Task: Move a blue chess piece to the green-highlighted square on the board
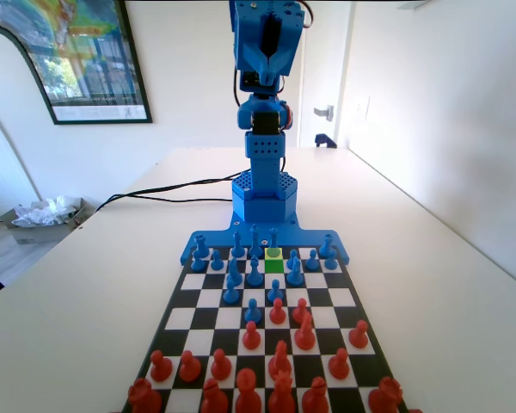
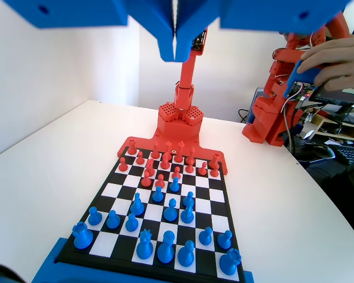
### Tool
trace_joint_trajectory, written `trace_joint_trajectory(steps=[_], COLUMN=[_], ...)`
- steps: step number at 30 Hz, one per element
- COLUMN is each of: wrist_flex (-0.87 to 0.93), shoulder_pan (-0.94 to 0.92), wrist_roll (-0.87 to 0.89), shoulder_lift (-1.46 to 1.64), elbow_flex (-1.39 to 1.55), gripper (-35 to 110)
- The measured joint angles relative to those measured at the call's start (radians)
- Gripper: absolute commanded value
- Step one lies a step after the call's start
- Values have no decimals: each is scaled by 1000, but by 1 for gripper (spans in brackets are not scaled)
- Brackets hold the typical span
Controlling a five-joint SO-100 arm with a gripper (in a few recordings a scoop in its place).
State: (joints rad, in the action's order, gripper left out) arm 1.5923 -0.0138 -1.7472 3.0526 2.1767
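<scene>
1. Fixed view: claw [image 1: 267,73] hangs shut and empty at the top centre of the frame, high above the board [image 1: 185,297]. Directly below it in the frame lies the green-highlighted square [image 1: 274,260], in the rows nearest the arm.
2. Wrist view: both jaws meet at the top centre; blue pieces [image 2: 165,247] crowd the lower frame, and the claw is holding still, tilted.

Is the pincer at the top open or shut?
Shut, with nothing in it. In the wrist view the pincer hangs high above the board, its two jaws pressed together with just a thin seam between them.
</scene>
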Motion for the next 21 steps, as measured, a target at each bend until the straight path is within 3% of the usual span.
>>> trace_joint_trajectory(steps=[21], wrist_flex=[-20], shoulder_pan=[8], wrist_roll=[-72], shoulder_lift=[0], elbow_flex=[0], gripper=[1])
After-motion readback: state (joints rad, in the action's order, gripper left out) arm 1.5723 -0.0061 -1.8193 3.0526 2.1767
